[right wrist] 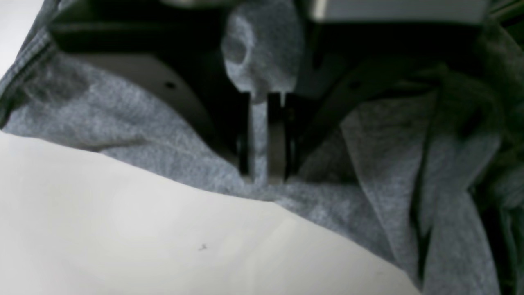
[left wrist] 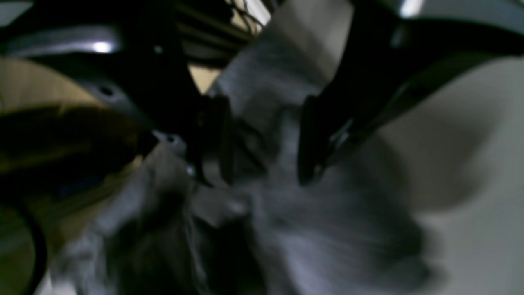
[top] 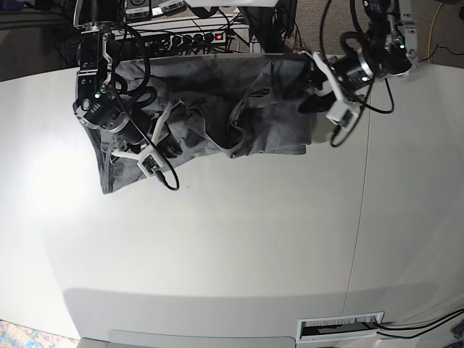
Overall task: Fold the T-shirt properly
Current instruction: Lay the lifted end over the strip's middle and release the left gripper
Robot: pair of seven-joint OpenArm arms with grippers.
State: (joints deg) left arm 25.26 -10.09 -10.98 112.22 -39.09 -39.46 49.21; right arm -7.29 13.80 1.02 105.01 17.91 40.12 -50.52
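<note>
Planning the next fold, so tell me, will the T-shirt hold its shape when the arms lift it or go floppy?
Likely floppy: the T-shirt already lies bunched in folds. It probably sags from wherever it is pinched; the right gripper is shut on a thin ridge of cloth. Pushing would likely wrinkle it rather than slide it flat.

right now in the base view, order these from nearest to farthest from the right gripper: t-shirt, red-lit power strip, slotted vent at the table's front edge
1. T-shirt: the right gripper, at the view's left, is closed on it.
2. Power strip: behind the table, at the top of the view.
3. Slotted vent: front edge, bottom right, clearly farthest.
</note>
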